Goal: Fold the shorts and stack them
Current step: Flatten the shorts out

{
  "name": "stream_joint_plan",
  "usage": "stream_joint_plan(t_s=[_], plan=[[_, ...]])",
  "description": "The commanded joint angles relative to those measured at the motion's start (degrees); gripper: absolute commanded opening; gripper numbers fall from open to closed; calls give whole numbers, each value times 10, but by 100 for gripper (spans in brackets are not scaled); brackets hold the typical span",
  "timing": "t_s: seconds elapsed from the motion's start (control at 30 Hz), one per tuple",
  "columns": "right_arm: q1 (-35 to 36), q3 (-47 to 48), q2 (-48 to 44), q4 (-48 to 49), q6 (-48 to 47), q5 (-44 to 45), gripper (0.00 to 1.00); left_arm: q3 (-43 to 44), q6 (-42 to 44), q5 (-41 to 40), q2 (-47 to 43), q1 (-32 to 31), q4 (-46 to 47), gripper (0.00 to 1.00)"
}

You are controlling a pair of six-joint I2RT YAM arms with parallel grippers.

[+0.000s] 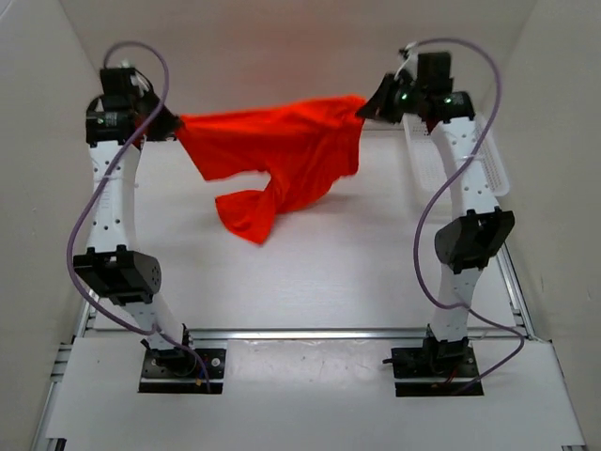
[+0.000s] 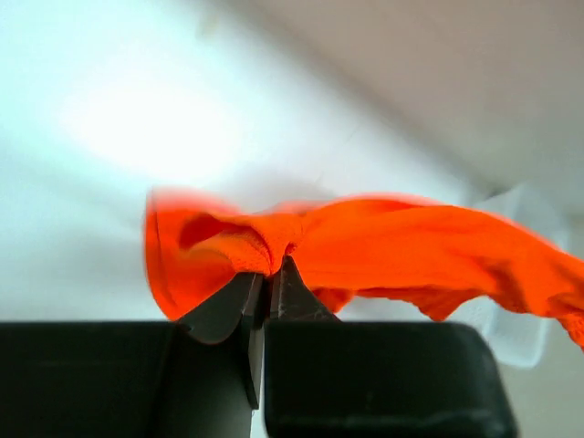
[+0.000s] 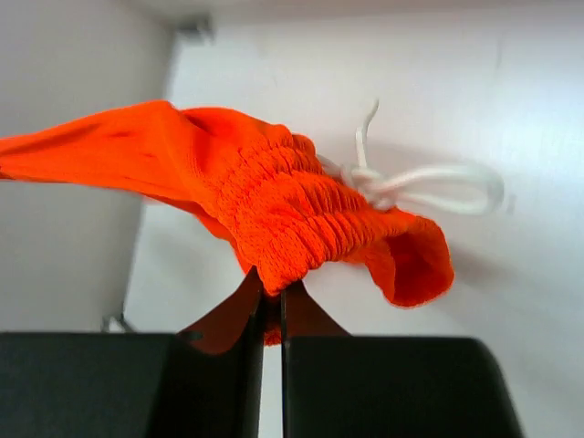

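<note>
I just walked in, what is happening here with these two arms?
Two robot arms hold one pair of bright orange-red soft fabric shorts stretched between them above the white table. The left gripper pinches one end, the right gripper the elastic waistband beside the white drawstring. Folding has not begun.

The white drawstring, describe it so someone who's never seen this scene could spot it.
Find the orange-red shorts stretched between both arms. At the waistband end pinched by the right gripper, the drawstring hangs: the only thin white cord.

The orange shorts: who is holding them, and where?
The right fingers pinch the shorts by the elastic waistband; the left fingers pinch a bunched edge at the other end.
</note>
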Motion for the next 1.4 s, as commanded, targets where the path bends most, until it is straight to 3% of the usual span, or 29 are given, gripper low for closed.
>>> stream_joint_plan(t_s=[0.0, 0.07, 0.1, 0.17, 0.2, 0.3, 0.33, 0.37, 0.47, 0.6, 0.67, 0.7, 0.73, 0.8, 0.83, 0.97, 1.03, 1.13, 1.17, 1.27, 1.37], plan=[[-36, 206, 20, -47, 34, -73, 0, 182, 19, -6, 3, 20, -23, 10], [-42, 203, -8, -32, 39, -78, 0, 253, 19, -6, -3, 20, -23, 10], [-42, 145, -29, -23, 34, -78, 0, 253, 19, -6, -10, 20, -17, 10], [-36, 51, -108, 15, 22, -78, 0, 205, 19, 7, -38, 20, -6, 10], [-36, -47, -135, 26, 8, -69, 0, 175, 19, 14, -73, 20, 11, 10], [-30, -175, -223, 31, -6, -31, 0, 24, 24, 27, -138, 20, 34, 10], [-30, -263, -261, 40, -15, -24, 0, -21, 30, 27, -155, 14, 43, 10], [-30, -305, -280, 46, -22, -17, 0, -118, 30, 27, -174, 14, 54, 10], [-30, -470, -348, 62, -22, 14, 0, -292, 30, 32, -240, 9, 74, 10], [-30, -654, -449, 62, -1, 63, 0, -476, 30, 24, -319, 4, 79, 10], [-30, -747, -483, 62, 27, 79, 9, -563, 30, 24, -363, 4, 79, 13], [-30, -774, -518, 55, 37, 85, 25, -586, 23, 36, -374, 4, 66, 26], [-30, -799, -537, 50, 47, 91, 57, -603, 15, 43, -392, 4, 60, 70], [-30, -848, -594, 31, 75, 105, 77, -622, 2, 56, -398, -2, 55, 100], [-30, -862, -613, 23, 84, 114, 86, -612, 2, 62, -404, -10, 49, 100], [-30, -840, -657, 4, 104, 149, 91, -534, 25, 35, -375, -10, 28, 100], [-24, -817, -640, -10, 91, 164, 89, -486, 45, 35, -351, -10, 27, 97], [-24, -776, -591, -10, 69, 171, 74, -427, 70, 35, -286, -42, 27, 85], [-24, -767, -563, -3, 64, 171, 52, -412, 76, 35, -243, -54, 27, 81], [-24, -731, -506, 14, 50, 171, 11, -347, 91, 21, -146, -114, 34, 72], [-24, -694, -455, 24, 42, 165, 4, -273, 97, 10, -78, -164, 34, 70]])
